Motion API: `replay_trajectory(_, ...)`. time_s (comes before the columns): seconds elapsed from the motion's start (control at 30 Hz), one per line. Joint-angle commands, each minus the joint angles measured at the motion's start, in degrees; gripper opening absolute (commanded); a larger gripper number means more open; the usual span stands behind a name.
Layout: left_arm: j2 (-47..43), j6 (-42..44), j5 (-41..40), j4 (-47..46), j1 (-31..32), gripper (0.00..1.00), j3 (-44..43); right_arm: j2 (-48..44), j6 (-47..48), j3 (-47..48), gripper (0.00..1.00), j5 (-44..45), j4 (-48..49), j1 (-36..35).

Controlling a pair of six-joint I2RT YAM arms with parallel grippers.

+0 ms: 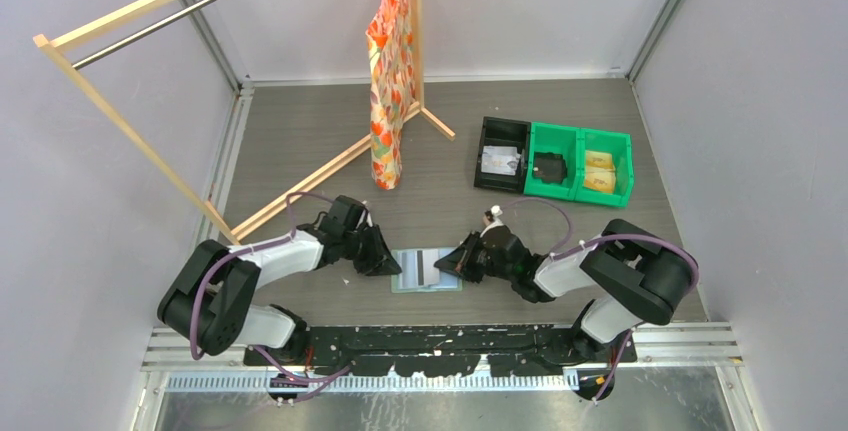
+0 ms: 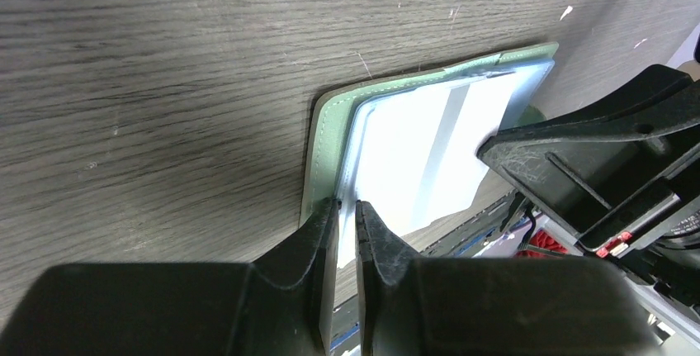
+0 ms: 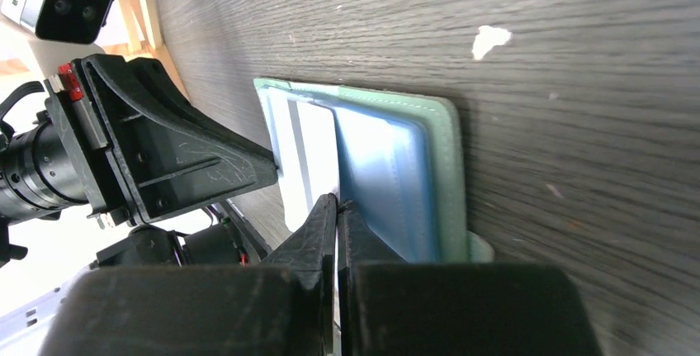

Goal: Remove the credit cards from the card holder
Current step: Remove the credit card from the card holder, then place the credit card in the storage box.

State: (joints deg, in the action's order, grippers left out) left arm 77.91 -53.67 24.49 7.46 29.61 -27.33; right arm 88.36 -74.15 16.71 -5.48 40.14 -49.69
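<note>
The sage-green card holder (image 1: 445, 282) lies open on the table between my two grippers, its pale blue inner pockets facing up. A white credit card (image 1: 414, 268) with a grey stripe rests on its left half. My left gripper (image 1: 386, 264) is shut on the holder's left edge (image 2: 326, 125), with the pocket rim between its fingertips (image 2: 347, 206). My right gripper (image 1: 448, 265) comes in from the right. It is shut on the near edge of the white card (image 3: 307, 154), where that card meets the blue pocket (image 3: 384, 174); a thin white sliver shows at the right gripper's tips (image 3: 338, 201).
A black bin (image 1: 502, 154) and a green double bin (image 1: 580, 161) holding small items stand at the back right. A wooden clothes rack (image 1: 330, 176) with an orange patterned garment (image 1: 388, 81) stands at the back left. The arm bases sit along the near edge.
</note>
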Motion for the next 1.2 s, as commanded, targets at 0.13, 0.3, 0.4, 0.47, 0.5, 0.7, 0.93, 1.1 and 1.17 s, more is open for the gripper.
replay_trajectory(0.13,1.37,2.84,-6.6,4.78,0.1,0.16,-1.11,-1.3,4.21,-4.22,0.01,-3.58,2.41,3.58)
replay_trajectory(0.3,1.78,2.87,-6.8,4.96,0.09,0.15,-1.37,-1.39,5.48,-4.48,0.01,-5.15,2.23,4.17)
replay_trajectory(0.4,1.56,3.0,-7.22,5.32,0.1,0.15,-1.45,-2.05,5.75,-5.28,0.01,-5.44,1.98,5.0)
replay_trajectory(0.47,1.46,3.04,-7.26,5.45,0.1,0.15,-1.54,-3.15,6.45,-5.97,0.01,-5.7,1.47,5.61)
replay_trajectory(0.5,1.54,3.12,-7.1,5.45,0.1,0.15,-1.58,-3.94,6.99,-6.01,0.01,-5.85,0.64,5.83)
replay_trajectory(0.7,2.41,4.35,-7.16,6.74,0.1,0.15,-2.84,-12.62,10.75,-5.84,0.01,-5.04,-9.18,6.52)
replay_trajectory(0.93,2.61,4.19,-7.12,6.3,0.1,0.15,-3.27,-23.84,13.91,-5.13,0.01,-4.51,-20.39,7.42)
replay_trajectory(1.1,2.51,4.34,-6.92,6.5,0.1,0.14,-3.63,-33.54,15.12,1.33,0.01,0.04,-37.26,7.42)
replay_trajectory(1.17,2.43,4.36,-6.91,6.68,0.1,0.14,-3.74,-36.66,15.15,7.0,0.01,4.38,-50.94,7.42)
